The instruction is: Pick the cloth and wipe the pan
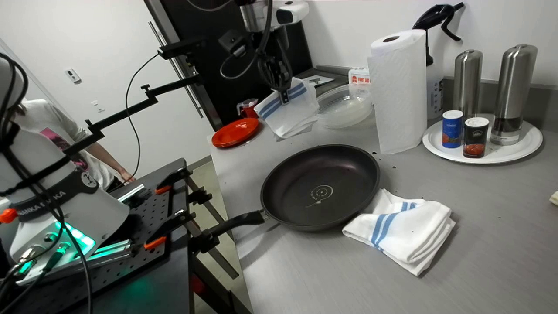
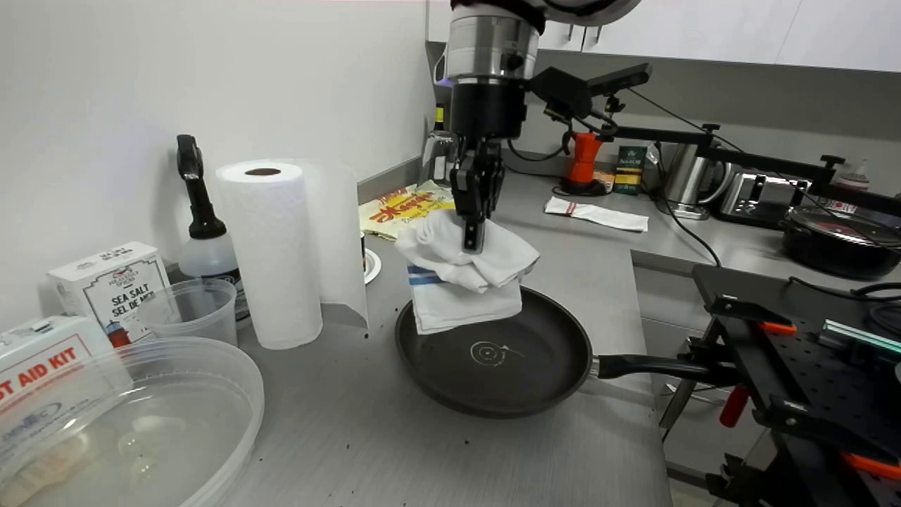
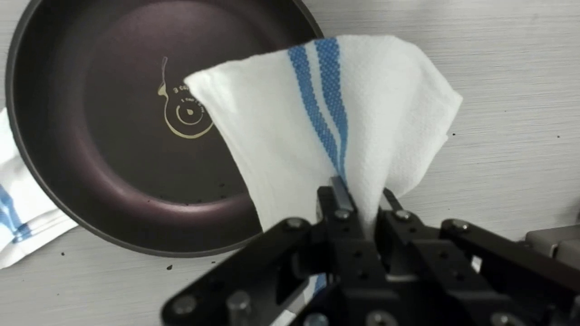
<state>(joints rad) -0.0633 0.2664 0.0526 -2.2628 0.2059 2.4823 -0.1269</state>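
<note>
Grey worktop (image 1: 479,261). Black end effector (image 3: 364,192), jaws together, pinches small white blue-striped cloth (image 3: 281,117), raised near round black frying pan (image 3: 136,104). Round red plate (image 1: 234,131) and silver metal toaster (image 2: 746,206) each show in an exterior view only.

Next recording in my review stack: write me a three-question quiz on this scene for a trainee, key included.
1. Which thing does the gripper hold: (A) paper towel roll, (B) cloth, (C) red plate?
2. True or false: the handle of the pan reaches past the edge of the counter.
3. What colour are the stripes on the folded towel beside the pan?

Key: 1 B; 2 true; 3 blue.
</note>
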